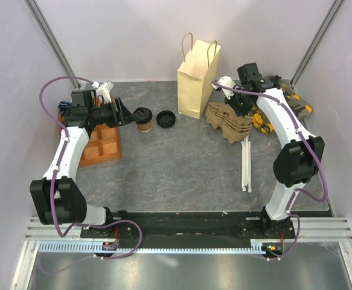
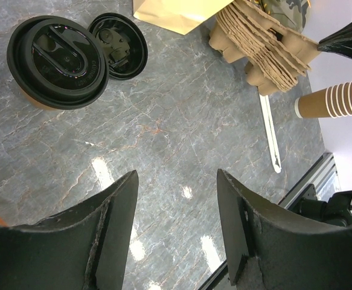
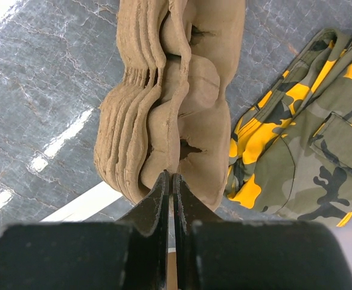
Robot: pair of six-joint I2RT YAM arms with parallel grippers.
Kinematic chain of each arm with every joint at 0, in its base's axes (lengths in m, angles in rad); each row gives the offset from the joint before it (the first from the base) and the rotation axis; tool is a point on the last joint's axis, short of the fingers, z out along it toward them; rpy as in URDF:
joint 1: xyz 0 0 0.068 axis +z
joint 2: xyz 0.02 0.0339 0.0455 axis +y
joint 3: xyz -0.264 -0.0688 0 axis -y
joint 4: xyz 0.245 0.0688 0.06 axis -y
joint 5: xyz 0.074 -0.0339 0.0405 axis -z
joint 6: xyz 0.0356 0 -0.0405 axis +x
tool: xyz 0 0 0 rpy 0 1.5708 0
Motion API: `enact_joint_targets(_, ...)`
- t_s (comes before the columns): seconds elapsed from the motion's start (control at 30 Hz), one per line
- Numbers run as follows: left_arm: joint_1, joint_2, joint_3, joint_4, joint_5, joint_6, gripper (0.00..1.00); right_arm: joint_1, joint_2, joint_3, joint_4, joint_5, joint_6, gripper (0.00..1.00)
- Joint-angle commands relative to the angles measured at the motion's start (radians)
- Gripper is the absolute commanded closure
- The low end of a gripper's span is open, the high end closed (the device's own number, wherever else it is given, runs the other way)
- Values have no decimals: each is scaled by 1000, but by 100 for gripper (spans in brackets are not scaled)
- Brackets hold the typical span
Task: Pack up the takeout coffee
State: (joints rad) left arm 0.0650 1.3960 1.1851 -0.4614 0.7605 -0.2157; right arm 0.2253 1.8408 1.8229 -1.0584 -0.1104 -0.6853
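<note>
The takeout coffee [image 1: 143, 118], a small brown cup with a black lid, stands on the grey table left of centre. It also shows in the left wrist view [image 2: 58, 60]. My left gripper [image 1: 122, 113] is open and empty just left of it, fingers [image 2: 121, 205] spread above bare table, apart from the cup. The tan paper bag [image 1: 197, 81] stands upright at the back. My right gripper [image 1: 239, 109] is shut, pinching the edge of the top pulp cup carrier [image 3: 188, 109] of a stack [image 1: 229, 121] right of the bag.
A loose black lid [image 1: 166, 118] lies right of the coffee. An orange divided tray [image 1: 100, 142] lies at the left. A camouflage cloth [image 3: 302, 139] lies right of the carriers. A white strip [image 1: 246, 163] lies on the table. A stack of paper cups [image 2: 336, 99] stands upright.
</note>
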Motion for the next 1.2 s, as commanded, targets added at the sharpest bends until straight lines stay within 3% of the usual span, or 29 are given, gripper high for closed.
enact_joint_targets(0.0, -4, -3, 39, 33, -7, 9, 38, 16, -93, -13, 63, 15, -16, 100)
enact_joint_targets(0.6, -56, 0, 12, 119, 42, -37, 38, 129, -296, -312, 275, 127, -85, 100)
enact_joint_targets(0.7, -135, 0, -18, 180, 57, -94, 37, 143, -321, -353, 290, 121, -86, 100)
enact_joint_targets(0.97, -379, 80, -38, 533, -5, -376, 35, 163, -396, -464, 356, 112, -129, 100)
enact_joint_targets(1.17, -502, 228, 60, 584, -134, -542, 31, 164, -454, -548, 393, 42, -143, 100)
